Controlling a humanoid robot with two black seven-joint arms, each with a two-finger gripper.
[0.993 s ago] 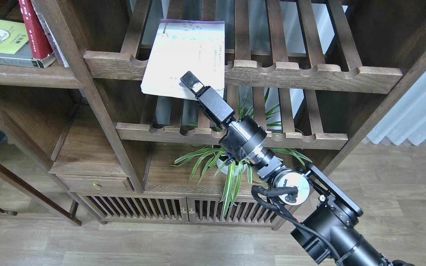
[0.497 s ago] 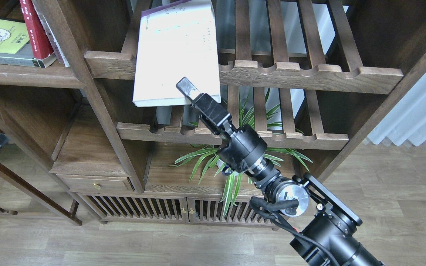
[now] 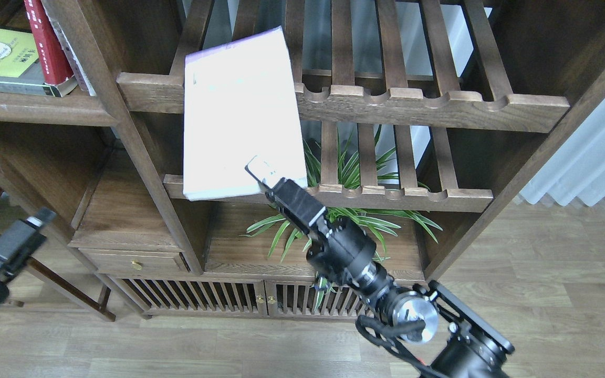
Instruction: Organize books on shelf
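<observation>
My right gripper (image 3: pixel 258 170) is shut on the lower right corner of the large white book (image 3: pixel 239 113) with a purple top strip. It holds the book tilted in the air in front of the slatted racks. The red book (image 3: pixel 45 42) stands upright on the solid dark-brown shelf (image 3: pixel 34 113) at the upper left. The grey-black book with the lime-green panel (image 3: pixel 0 60) lies flat beside it. My left gripper (image 3: pixel 34 220) is at the lower left, seen from the side and dark, away from the books.
Two slatted racks with scalloped front rails (image 3: pixel 428 102) fill the middle of the cabinet. A green potted plant (image 3: pixel 344 220) stands on the board below them. A drawer (image 3: pixel 134 260) and slatted doors (image 3: pixel 239 299) sit at the bottom. A white curtain (image 3: pixel 596 152) hangs at the right.
My right gripper has pulled the white book down and toward me, off the upper rack. The book has turned more upright. My left arm has moved down and further into view at the lower left.
</observation>
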